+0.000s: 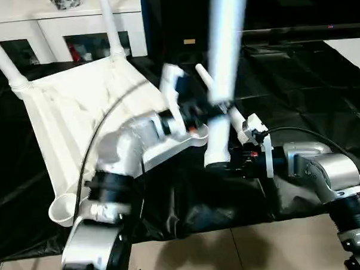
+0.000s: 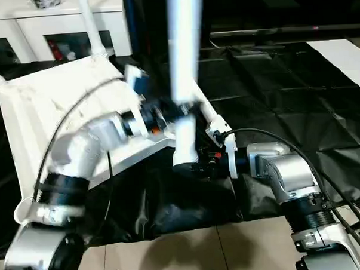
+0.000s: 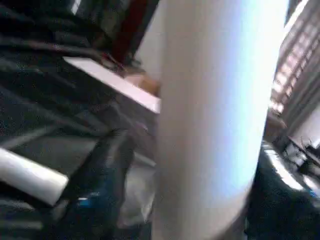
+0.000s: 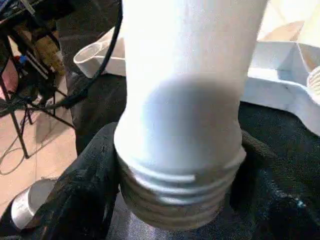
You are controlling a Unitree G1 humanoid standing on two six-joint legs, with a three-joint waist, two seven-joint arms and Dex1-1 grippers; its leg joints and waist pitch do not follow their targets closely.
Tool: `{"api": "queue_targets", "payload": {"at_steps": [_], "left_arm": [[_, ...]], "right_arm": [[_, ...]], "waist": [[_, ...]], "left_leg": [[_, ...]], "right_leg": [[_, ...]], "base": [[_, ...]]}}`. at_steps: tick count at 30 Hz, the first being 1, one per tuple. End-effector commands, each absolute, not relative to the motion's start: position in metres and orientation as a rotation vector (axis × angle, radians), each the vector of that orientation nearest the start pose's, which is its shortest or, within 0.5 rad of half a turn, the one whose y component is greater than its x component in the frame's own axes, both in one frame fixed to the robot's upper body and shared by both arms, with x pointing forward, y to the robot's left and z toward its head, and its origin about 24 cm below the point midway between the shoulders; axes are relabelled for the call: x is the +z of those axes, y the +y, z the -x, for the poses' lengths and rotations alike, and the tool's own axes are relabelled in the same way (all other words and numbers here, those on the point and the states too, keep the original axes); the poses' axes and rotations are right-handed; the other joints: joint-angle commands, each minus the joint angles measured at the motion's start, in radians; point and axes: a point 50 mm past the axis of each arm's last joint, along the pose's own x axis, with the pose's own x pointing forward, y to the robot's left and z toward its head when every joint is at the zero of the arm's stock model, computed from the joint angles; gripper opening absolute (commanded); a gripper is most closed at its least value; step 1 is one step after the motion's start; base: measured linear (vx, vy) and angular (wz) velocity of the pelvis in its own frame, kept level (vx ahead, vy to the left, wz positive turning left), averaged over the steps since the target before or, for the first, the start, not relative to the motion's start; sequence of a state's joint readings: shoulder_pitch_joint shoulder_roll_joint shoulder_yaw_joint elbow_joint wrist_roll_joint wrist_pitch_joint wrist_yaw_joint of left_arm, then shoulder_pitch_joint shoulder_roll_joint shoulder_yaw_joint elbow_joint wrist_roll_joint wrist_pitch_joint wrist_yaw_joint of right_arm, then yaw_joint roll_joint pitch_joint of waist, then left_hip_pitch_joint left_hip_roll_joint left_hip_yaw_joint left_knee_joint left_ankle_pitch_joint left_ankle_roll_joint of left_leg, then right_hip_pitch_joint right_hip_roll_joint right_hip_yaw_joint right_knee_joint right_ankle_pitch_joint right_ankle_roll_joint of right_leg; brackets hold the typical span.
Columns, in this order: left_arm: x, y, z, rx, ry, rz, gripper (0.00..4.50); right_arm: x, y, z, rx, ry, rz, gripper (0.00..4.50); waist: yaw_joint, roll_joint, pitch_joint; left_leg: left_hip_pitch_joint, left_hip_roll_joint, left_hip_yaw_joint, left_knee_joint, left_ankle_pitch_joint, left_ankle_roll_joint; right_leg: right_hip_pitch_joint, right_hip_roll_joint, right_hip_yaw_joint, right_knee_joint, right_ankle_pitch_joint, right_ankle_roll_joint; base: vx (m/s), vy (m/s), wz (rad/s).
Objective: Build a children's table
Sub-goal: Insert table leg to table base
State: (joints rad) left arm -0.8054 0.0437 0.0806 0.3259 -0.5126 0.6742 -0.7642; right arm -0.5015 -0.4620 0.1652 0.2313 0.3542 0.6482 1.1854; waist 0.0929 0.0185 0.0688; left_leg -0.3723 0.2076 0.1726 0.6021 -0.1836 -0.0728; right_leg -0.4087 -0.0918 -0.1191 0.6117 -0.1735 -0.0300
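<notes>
The white tabletop (image 1: 65, 116) lies underside up on the black-covered work table. Two legs (image 1: 3, 59) (image 1: 109, 24) stand in its far corner sockets, and the near left socket (image 1: 62, 209) is empty. A third leg (image 1: 227, 43) stands upright beside the tabletop's near right corner. My right gripper (image 1: 220, 160) is shut on its lower end, around the threaded tip (image 4: 175, 195). My left gripper (image 1: 203, 113) is higher up on the same leg (image 3: 215, 120), and its black finger (image 3: 100, 190) stands a little off the tube.
The black cover (image 1: 309, 87) spreads to the right and behind. A white cabinet (image 1: 62, 26) stands at the back left, and tiled floor (image 1: 233, 252) shows past the table's near edge. A white tube (image 3: 30, 175) lies on the cover.
</notes>
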Motion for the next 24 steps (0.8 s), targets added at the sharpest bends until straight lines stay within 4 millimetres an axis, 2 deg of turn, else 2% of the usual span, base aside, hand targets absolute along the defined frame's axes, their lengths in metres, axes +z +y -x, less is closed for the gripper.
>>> {"api": "queue_targets", "payload": {"at_steps": [1,2,5,6,9,10,12,14,16,17,18,19,22,23,24], "left_arm": [[0.172,0.062,-0.350,-1.086,0.104,0.479,2.97],[0.172,0.062,-0.352,-1.065,0.105,0.500,2.81],[0.173,0.063,-0.353,-1.046,0.100,0.525,2.77],[0.174,0.063,-0.354,-1.041,0.098,0.534,2.39],[0.176,0.063,-0.354,-1.029,0.099,0.559,2.29],[0.176,0.063,-0.354,-1.016,0.105,0.572,2.29],[0.175,0.063,-0.355,-0.995,0.115,0.577,1.97],[0.174,0.062,-0.357,-0.969,0.133,0.584,1.93],[0.175,0.064,-0.359,-0.949,0.139,0.578,1.87],[0.175,0.065,-0.359,-0.947,0.139,0.577,1.86],[0.177,0.067,-0.359,-0.943,0.141,0.573,1.86],[0.179,0.068,-0.359,-0.936,0.139,0.563,1.86],[0.181,0.069,-0.360,-0.924,0.137,0.558,1.86],[0.182,0.069,-0.362,-0.908,0.139,0.550,1.85],[0.182,0.070,-0.363,-0.894,0.140,0.542,1.85]], "right_arm": [[0.095,-0.148,-0.301,1.286,0.460,-0.055,2.76],[0.096,-0.148,-0.302,1.279,0.453,-0.055,2.76],[0.096,-0.148,-0.303,1.276,0.449,-0.054,2.76],[0.097,-0.148,-0.303,1.275,0.448,-0.054,2.76],[0.096,-0.146,-0.303,1.269,0.442,-0.053,2.76],[0.095,-0.146,-0.304,1.266,0.440,-0.054,2.76],[0.095,-0.145,-0.304,1.263,0.435,-0.053,2.76],[0.097,-0.144,-0.305,1.255,0.419,-0.055,2.76],[0.099,-0.140,-0.307,1.246,0.386,-0.059,2.76],[0.100,-0.139,-0.308,1.245,0.382,-0.059,2.76],[0.101,-0.137,-0.308,1.236,0.372,-0.085,3.32],[0.101,-0.136,-0.308,1.221,0.364,-0.126,3.32],[0.102,-0.137,-0.309,1.204,0.352,-0.156,3.52],[0.104,-0.139,-0.308,1.196,0.335,-0.149,3.73],[0.105,-0.142,-0.309,1.176,0.320,-0.150,3.81]], "waist": [[0.006,-0.017,-0.090],[0.007,-0.014,-0.090],[0.009,-0.016,-0.091],[0.010,-0.017,-0.091],[0.013,-0.016,-0.092],[0.013,-0.019,-0.092],[0.014,-0.018,-0.092],[0.014,-0.017,-0.092],[0.017,-0.011,-0.093],[0.016,-0.013,-0.093],[0.015,-0.013,-0.093],[0.015,-0.007,-0.092],[0.014,-0.007,-0.093],[0.015,-0.004,-0.094],[0.015,-0.006,-0.095]], "left_leg": [[0.000,0.017,-0.001,-0.049,-0.059,0.100],[0.000,0.017,-0.002,-0.049,-0.060,0.101],[0.000,0.015,-0.001,-0.048,-0.056,0.101],[0.000,0.015,-0.001,-0.047,-0.055,0.102],[0.000,0.016,-0.001,-0.046,-0.047,0.102],[0.000,0.017,-0.001,-0.047,-0.047,0.103],[0.001,0.017,-0.001,-0.047,-0.046,0.105],[0.000,0.017,-0.001,-0.047,-0.047,0.105],[0.001,0.017,-0.003,-0.046,-0.048,0.102],[0.000,0.017,-0.003,-0.047,-0.047,0.102],[0.001,0.016,-0.003,-0.047,-0.049,0.101],[0.001,0.017,-0.004,-0.047,-0.055,0.097],[0.003,0.017,-0.004,-0.048,-0.057,0.092],[0.003,0.017,-0.004,-0.047,-0.054,0.093],[0.002,0.016,-0.004,-0.047,-0.051,0.094]], "right_leg": [[0.075,-0.052,0.053,-0.068,-0.143,-0.201],[0.075,-0.052,0.053,-0.069,-0.143,-0.202],[0.076,-0.052,0.053,-0.068,-0.134,-0.205],[0.077,-0.051,0.054,-0.067,-0.128,-0.206],[0.077,-0.052,0.054,-0.064,-0.121,-0.207],[0.077,-0.051,0.053,-0.065,-0.118,-0.206],[0.076,-0.052,0.053,-0.065,-0.118,-0.209],[0.077,-0.052,0.053,-0.065,-0.120,-0.207],[0.076,-0.052,0.053,-0.064,-0.114,-0.209],[0.076,-0.052,0.053,-0.065,-0.114,-0.208],[0.076,-0.052,0.052,-0.064,-0.113,-0.208],[0.075,-0.052,0.053,-0.065,-0.116,-0.209],[0.076,-0.051,0.053,-0.063,-0.105,-0.210],[0.076,-0.051,0.052,-0.063,-0.102,-0.211],[0.077,-0.050,0.052,-0.063,-0.094,-0.211]], "base": [[0.000,0.000,0.00],[0.000,0.000,0.00],[0.000,0.000,0.00],[0.000,0.000,0.00],[0.000,0.000,0.00],[0.000,0.000,0.00],[0.000,0.000,0.00],[0.000,0.000,0.00],[0.000,0.000,0.00],[0.000,0.000,0.00],[0.000,0.000,0.00],[0.000,0.000,0.00],[0.000,0.000,0.00],[0.000,0.000,0.00],[0.000,0.000,0.00]]}}
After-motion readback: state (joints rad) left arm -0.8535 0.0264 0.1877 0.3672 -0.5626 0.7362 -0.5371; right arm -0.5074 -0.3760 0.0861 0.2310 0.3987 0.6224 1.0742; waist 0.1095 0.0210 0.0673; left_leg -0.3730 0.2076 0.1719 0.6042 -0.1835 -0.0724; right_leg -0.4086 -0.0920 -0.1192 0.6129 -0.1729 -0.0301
